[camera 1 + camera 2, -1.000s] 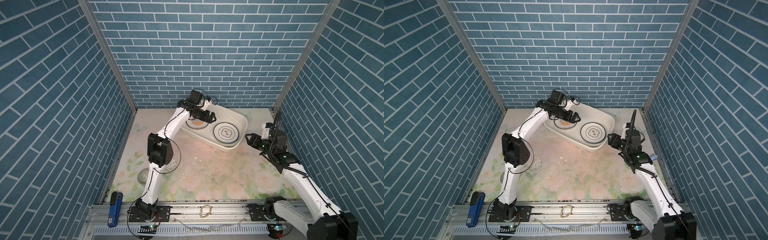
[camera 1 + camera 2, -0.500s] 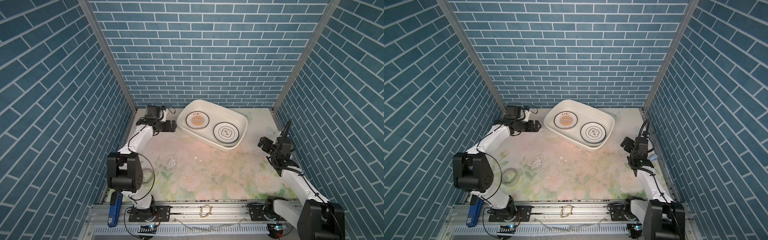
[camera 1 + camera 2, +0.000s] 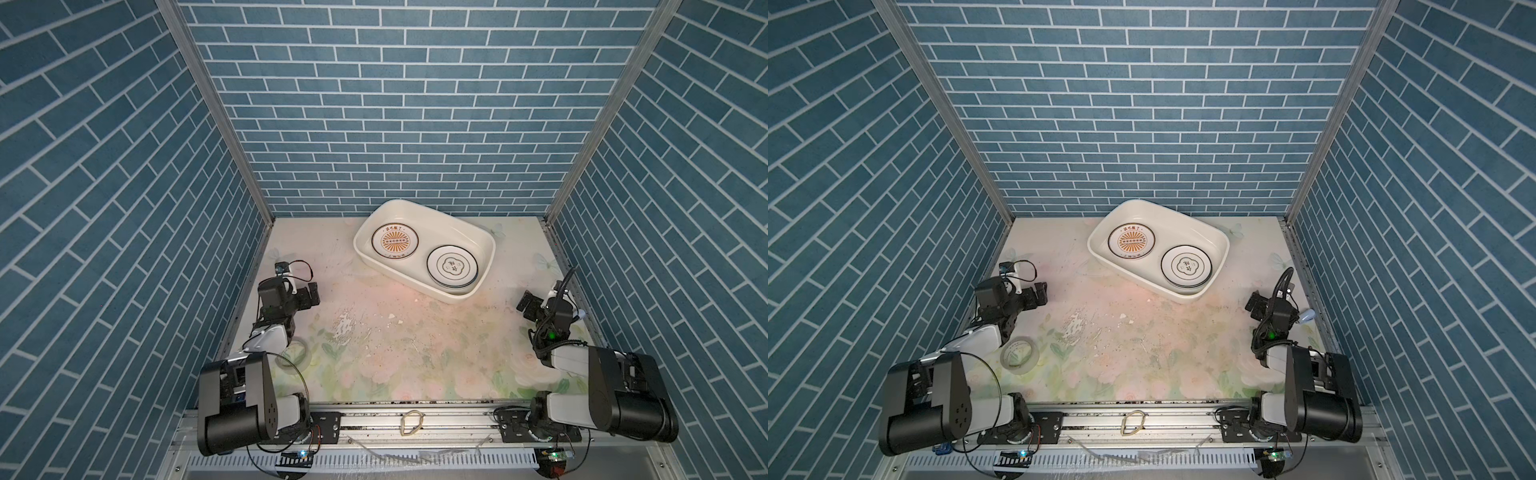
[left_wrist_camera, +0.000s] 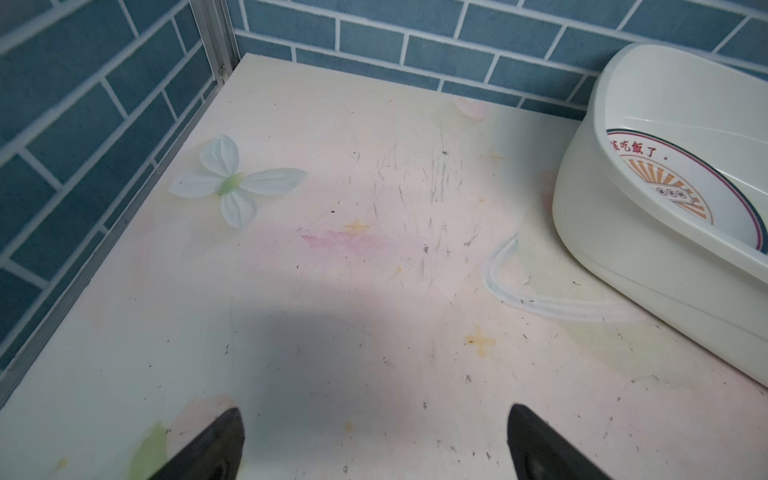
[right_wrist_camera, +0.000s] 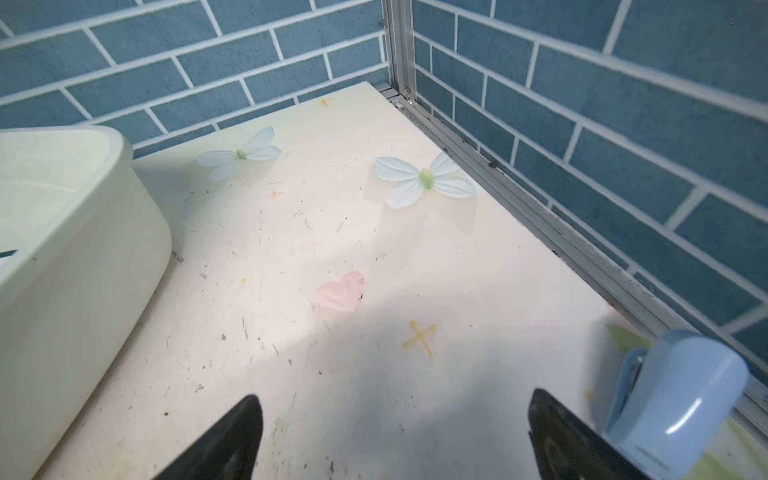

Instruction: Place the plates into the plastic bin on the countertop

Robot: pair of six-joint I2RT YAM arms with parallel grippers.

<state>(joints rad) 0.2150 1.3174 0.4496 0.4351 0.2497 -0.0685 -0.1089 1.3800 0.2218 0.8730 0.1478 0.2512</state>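
Note:
The plastic bin (image 3: pixel 457 220) sits at the back of the countertop (image 3: pixel 415 353), in both top views. Inside it lie plates: one with an orange sunburst centre (image 3: pixel 394 242) and a small stack with thin dark rims and an emblem (image 3: pixel 451 266). My left gripper (image 3: pixel 311 293) is open and empty by the left wall, well short of the bin. The left wrist view has its open gripper (image 4: pixel 374 415) over bare surface, with the bin (image 4: pixel 623 249) and the sunburst plate (image 4: pixel 673 183) off to one side. My right gripper (image 3: pixel 527 305) is open and empty near the right wall.
A translucent tape roll (image 3: pixel 1019 353) lies beside the left arm's folded link. A light blue clip-like object (image 5: pixel 673 399) rests close to one right finger, against the side rail. Brick walls close off three sides. A metal rail (image 3: pixel 415 419) runs along the front.
Both arms have pulled back from the bin: the left from over the sunburst plate to the left wall, the right toward the right wall. The plates in the bin have not moved.

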